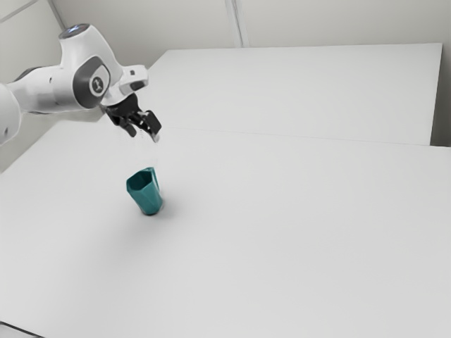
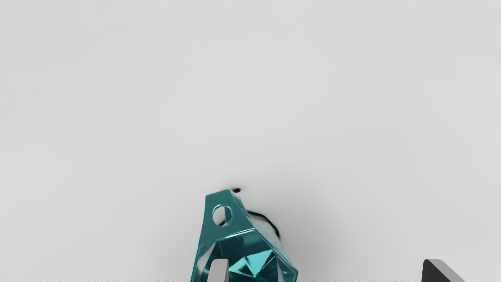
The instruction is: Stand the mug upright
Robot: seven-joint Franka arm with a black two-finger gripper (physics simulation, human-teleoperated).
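My black gripper [image 1: 144, 134] is above the table in the exterior view, higher than the teal mug [image 1: 146, 193] and apart from it. The faceted mug stands on its base with its opening facing up. In the wrist view the mug [image 2: 235, 231] shows its handle with a round hole and part of its inside. Its near part is cut off by the picture's edge, and one fingertip overlaps its opening in the picture. The gripper [image 2: 325, 270] is open, its two fingertips wide apart with nothing held between them.
The mug rests on a broad white table [image 1: 282, 246]. A pale raised panel [image 1: 296, 91] lies beyond it toward the back of the exterior view, with walls behind. A thin dark line crosses the exterior view's lower left corner.
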